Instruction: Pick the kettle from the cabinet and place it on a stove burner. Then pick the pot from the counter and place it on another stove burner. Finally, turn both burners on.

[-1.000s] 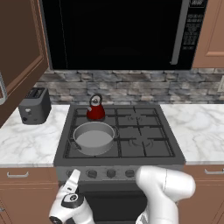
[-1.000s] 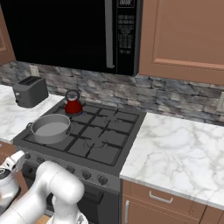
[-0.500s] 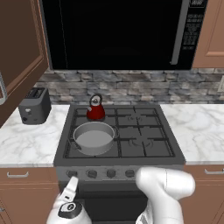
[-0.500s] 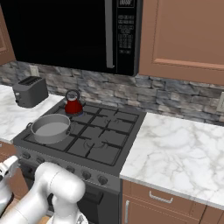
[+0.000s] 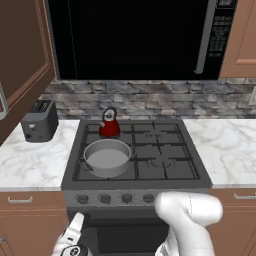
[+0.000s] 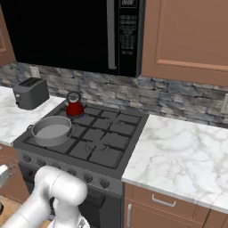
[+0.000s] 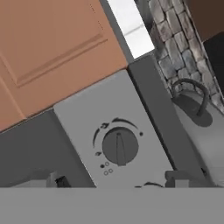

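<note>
We saw the kettle (image 5: pixel 109 124) on the rear-left burner and the pot (image 5: pixel 106 157) on the front-left burner of the stove (image 5: pixel 165 170) — the two just apart. Our tool (image 7: pixel 119 180) hung low before the stove's front panel, jaws spread wide and holding nothing, facing a round knob (image 7: pixel 120 146). Small marks ringed that knob, but we could not read them. The microwave (image 6: pixel 127 26) keypad's print was too blurred to read. A toaster (image 5: pixel 36 121) stood on the tabletop (image 5: pixel 30 162).

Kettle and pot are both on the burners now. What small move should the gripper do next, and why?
Probably keep backing the open gripper away from the round grey knob facing it, already turned, then go to the other burner's knob. The red kettle and grey metal pot already sit on burners, so turning the other knob remains.
</note>
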Controlling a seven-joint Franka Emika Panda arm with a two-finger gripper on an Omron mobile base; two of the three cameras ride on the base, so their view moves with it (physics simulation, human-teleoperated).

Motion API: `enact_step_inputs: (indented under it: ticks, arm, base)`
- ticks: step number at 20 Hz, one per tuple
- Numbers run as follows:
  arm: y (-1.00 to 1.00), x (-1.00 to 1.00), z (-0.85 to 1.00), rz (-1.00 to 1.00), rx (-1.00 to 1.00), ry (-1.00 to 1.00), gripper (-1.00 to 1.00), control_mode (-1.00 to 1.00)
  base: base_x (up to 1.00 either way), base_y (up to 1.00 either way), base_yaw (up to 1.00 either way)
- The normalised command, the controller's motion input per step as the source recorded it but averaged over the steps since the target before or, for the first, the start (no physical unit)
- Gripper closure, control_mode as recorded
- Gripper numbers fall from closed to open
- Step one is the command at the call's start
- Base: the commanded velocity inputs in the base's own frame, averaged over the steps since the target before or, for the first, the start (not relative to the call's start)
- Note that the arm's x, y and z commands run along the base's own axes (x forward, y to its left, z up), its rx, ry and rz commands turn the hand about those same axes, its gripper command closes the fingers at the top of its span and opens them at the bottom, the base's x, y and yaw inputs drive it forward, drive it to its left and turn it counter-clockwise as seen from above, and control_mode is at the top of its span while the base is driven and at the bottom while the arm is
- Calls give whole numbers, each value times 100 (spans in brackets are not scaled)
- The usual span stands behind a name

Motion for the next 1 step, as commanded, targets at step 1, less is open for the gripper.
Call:
enact_step_inputs:
  ticks: [1]
  arm:
    - [24, -41, 0, 0, 0, 0, -100, -100]
  base:
    - [0, 0, 0]
